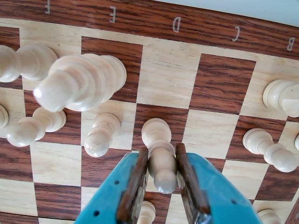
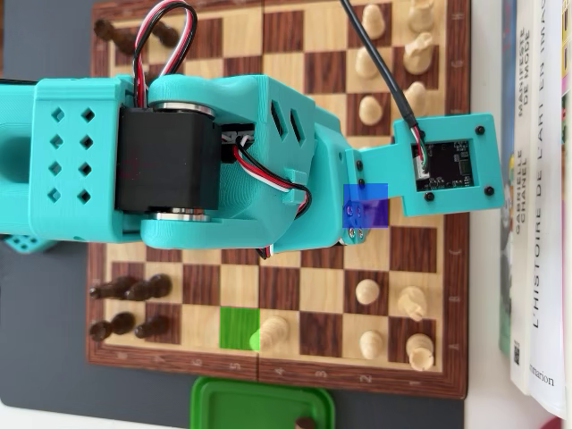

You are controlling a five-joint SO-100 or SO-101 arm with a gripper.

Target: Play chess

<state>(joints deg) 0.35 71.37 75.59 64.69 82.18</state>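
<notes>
In the wrist view my gripper has blue jaws with brown pads. The pads press on both sides of a white bishop that is on a dark square of the wooden chessboard. I cannot tell whether its base touches the board. Other white pieces stand around it: a tall piece to the upper left and a pawn just left. In the overhead view the turquoise arm covers the board's middle and hides the jaws and the held bishop. A blue patch marks a square there.
In the overhead view, white pieces stand along the right side and dark pieces along the left. A green patch lies beside a white pawn. A green container sits below the board. Books lie at the right.
</notes>
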